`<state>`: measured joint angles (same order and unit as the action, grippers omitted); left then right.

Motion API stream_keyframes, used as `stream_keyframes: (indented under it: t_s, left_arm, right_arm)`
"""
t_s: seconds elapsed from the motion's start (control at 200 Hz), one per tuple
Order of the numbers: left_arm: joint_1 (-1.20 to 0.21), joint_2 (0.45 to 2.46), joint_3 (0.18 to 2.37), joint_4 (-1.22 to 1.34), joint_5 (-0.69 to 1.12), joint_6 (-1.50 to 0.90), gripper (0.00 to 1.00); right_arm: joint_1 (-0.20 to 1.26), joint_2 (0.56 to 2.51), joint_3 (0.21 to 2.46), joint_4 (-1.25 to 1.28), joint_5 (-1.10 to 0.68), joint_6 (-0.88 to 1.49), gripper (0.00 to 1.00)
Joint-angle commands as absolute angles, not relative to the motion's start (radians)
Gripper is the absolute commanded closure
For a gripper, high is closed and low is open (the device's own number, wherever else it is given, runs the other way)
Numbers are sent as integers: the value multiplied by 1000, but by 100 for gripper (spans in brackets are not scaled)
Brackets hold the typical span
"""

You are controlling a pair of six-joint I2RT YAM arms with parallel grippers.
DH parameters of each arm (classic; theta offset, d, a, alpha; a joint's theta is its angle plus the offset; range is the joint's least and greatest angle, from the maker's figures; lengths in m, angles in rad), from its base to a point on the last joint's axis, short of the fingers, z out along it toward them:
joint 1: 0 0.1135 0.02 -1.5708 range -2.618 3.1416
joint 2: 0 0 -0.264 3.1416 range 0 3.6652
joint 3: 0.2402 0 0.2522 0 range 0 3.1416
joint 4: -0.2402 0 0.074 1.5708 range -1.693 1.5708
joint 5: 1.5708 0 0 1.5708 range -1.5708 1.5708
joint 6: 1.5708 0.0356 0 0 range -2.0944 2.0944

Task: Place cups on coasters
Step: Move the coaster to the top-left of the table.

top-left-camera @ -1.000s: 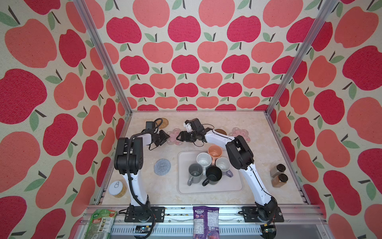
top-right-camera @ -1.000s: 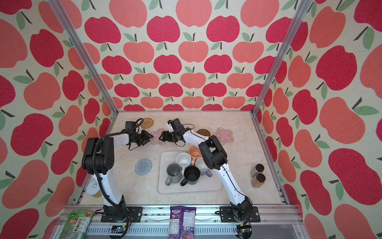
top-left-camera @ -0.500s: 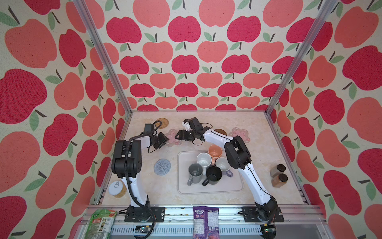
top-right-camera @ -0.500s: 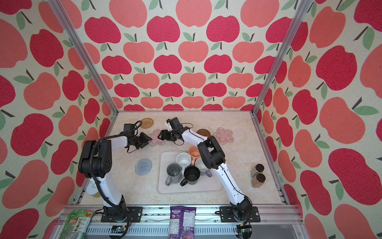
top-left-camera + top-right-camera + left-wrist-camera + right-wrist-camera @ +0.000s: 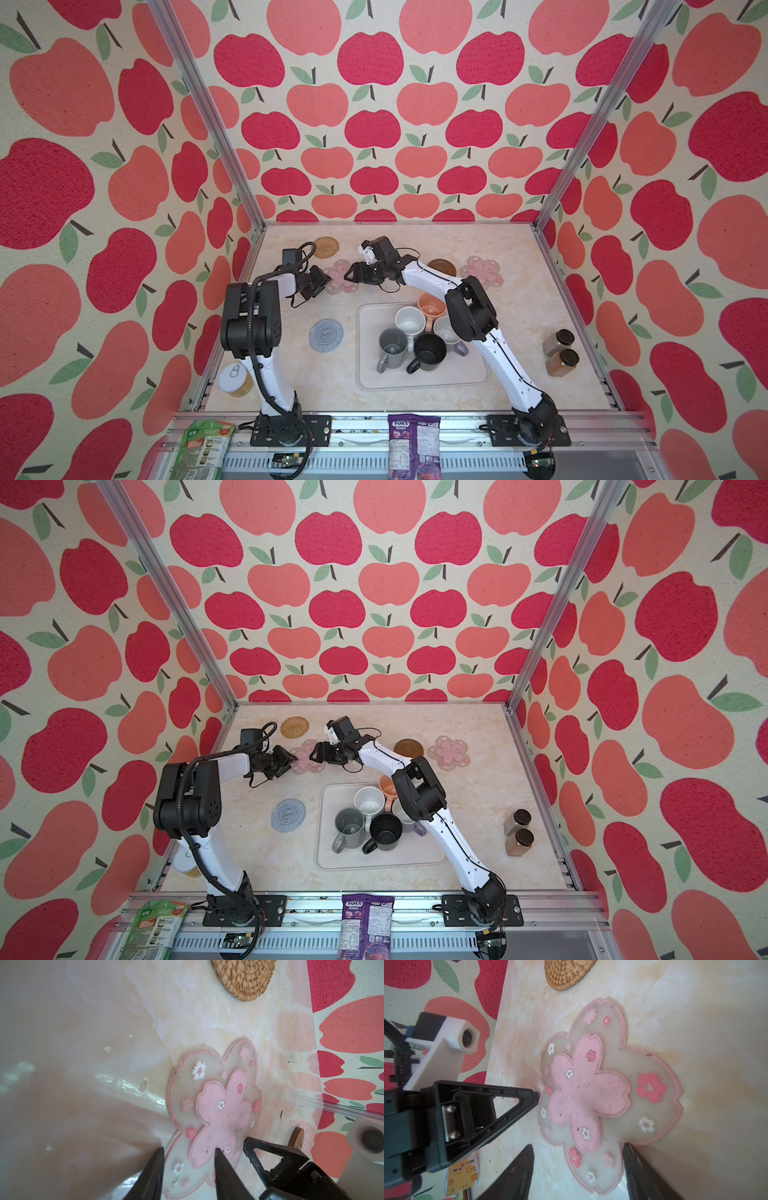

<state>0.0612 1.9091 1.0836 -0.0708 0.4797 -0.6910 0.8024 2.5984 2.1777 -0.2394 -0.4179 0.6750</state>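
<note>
Left of centre in both top views, the left gripper (image 5: 325,283) and right gripper (image 5: 354,274) have edged in on the left-hand pink flower coaster (image 5: 339,269) from opposite sides. Both have their jaws apart and grip nothing. They are probably repositioning it. No cup is placed yet: all five cups (image 5: 409,320) sit on the tray (image 5: 457,374), lower centre. A purple packet (image 5: 413,440) reads "FOX'S", and the can (image 5: 463,1172) shows Chinese characters.

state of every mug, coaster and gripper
grey mug, upright in tray
white mug, upright in tray
black mug, upright in tray
peach mug, upright in tray
lavender mug, upright in tray
rattan coaster, bare
brown coaster, bare
crocheted coaster, bare
pink flower coaster between grippers, bare
other pink flower coaster, bare
left gripper, open
right gripper, open
</note>
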Motion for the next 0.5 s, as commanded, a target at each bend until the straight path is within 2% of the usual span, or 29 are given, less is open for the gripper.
stream_keyframes:
  t_s: [0.0,0.49]
  left_arm:
    - [52,1902,1076,-104,498,-708,58]
    - [84,1901,1097,-124,491,-695,59]
  right_arm:
    - [838,2658,2208,-305,-471,684,30]
    - [844,2701,2278,-317,-484,709,30]
